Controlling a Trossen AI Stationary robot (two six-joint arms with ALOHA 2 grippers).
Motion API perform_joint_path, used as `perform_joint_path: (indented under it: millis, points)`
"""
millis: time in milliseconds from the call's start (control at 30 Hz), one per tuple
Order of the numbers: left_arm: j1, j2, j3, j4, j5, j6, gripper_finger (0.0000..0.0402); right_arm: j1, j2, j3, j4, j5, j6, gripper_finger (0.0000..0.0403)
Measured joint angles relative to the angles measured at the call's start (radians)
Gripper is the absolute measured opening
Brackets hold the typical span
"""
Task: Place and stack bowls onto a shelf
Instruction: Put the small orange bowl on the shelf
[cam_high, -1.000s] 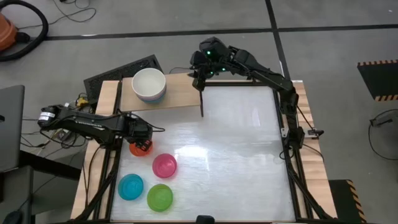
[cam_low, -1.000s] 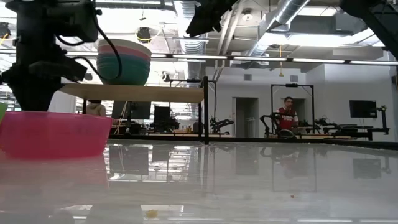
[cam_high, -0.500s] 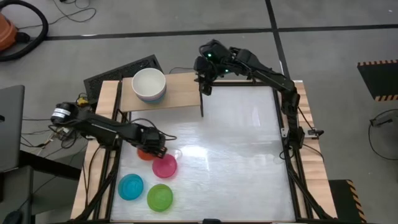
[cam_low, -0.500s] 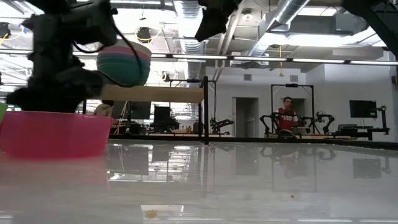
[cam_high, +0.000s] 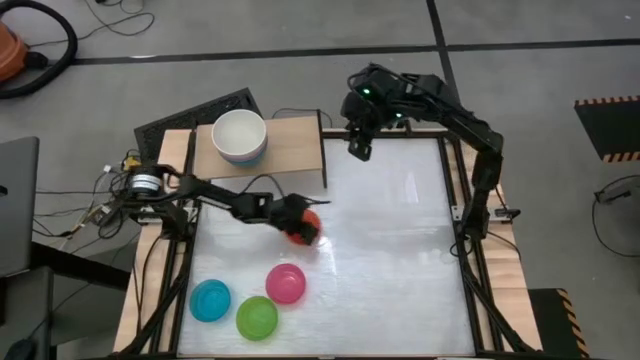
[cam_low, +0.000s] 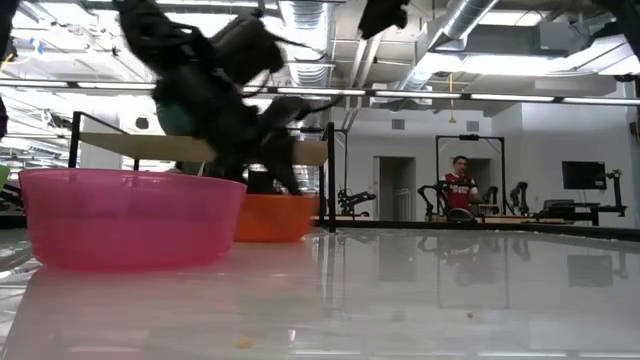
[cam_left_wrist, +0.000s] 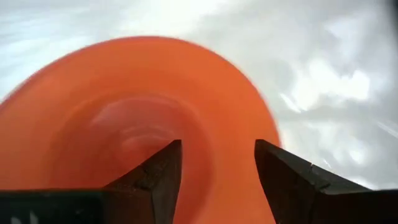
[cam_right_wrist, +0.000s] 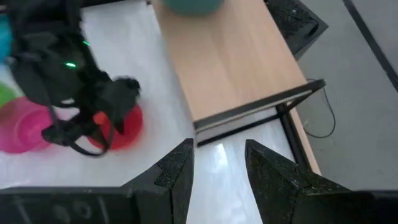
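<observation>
Since sliding toward mid-table, the left gripper (cam_high: 300, 222) pushes the red bowl (cam_high: 306, 226); right gripper (cam_high: 358, 148) jaws open.

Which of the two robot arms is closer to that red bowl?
Left. The left gripper is right at the red bowl, while the right gripper hangs far off by the shelf.

My left arm reaches across the table toward its middle, low over the surface, with the left gripper (cam_high: 300, 224) down at table level. Its fingers (cam_left_wrist: 152, 180) are parted in the left wrist view. My right arm is folded high at the far side, the right gripper (cam_high: 358, 146) pointing downward, its fingers (cam_right_wrist: 174, 171) spread apart.
</observation>
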Motion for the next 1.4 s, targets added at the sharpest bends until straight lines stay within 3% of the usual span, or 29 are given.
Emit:
perform_joint_path:
  millis: [133, 267, 500, 667, 767, 867, 1000, 1100, 1267, 1400]
  points:
    - [0.006, 0.048, 0.145, -0.013, 0.154, 0.089, 0.0186, 0.018, -0.046, 0.0, -0.06, 0.0, 0.015, 0.0169]
    - [0.006, 0.04, 0.275, -0.14, 0.168, 0.176, 0.0186, 0.024, -0.089, 0.0, -0.105, 0.005, 0.065, 0.0169]
    - [0.01, -0.037, 0.537, -0.498, 0.309, 0.323, 0.0186, 0.03, -0.167, -0.055, -0.19, 0.131, 0.152, 0.0169]
    - [0.0, -0.178, 0.785, -0.859, 0.291, 0.378, 0.0186, 0.031, -0.231, -0.215, -0.18, 0.171, 0.262, 0.0169]
    - [-0.03, -0.279, 0.931, -0.995, 0.152, 0.377, 0.0186, 0.035, -0.26, -0.362, -0.113, 0.192, 0.333, 0.0169]
    - [-0.093, -0.383, 1.019, -1.032, -0.09, 0.375, 0.0186, 0.069, -0.279, -0.528, 0.04, 0.194, 0.391, 0.0169]
    - [-0.224, -0.509, 1.033, -1.05, -0.446, 0.366, 0.0186, 0.126, -0.28, -0.723, 0.266, 0.19, 0.461, 0.0169]
    - [-0.322, -0.566, 1.032, -1.109, -0.635, 0.316, 0.0186, 0.167, -0.259, -0.826, 0.434, 0.19, 0.519, 0.0169]
    - [-0.413, -0.605, 1.032, -1.21, -0.81, 0.222, 0.0186, 0.243, -0.179, -0.905, 0.581, 0.186, 0.542, 0.0169]
    - [-0.427, -0.607, 1.032, -1.276, -0.859, 0.182, 0.0186, 0.305, -0.08, -0.909, 0.616, 0.186, 0.525, 0.0169]
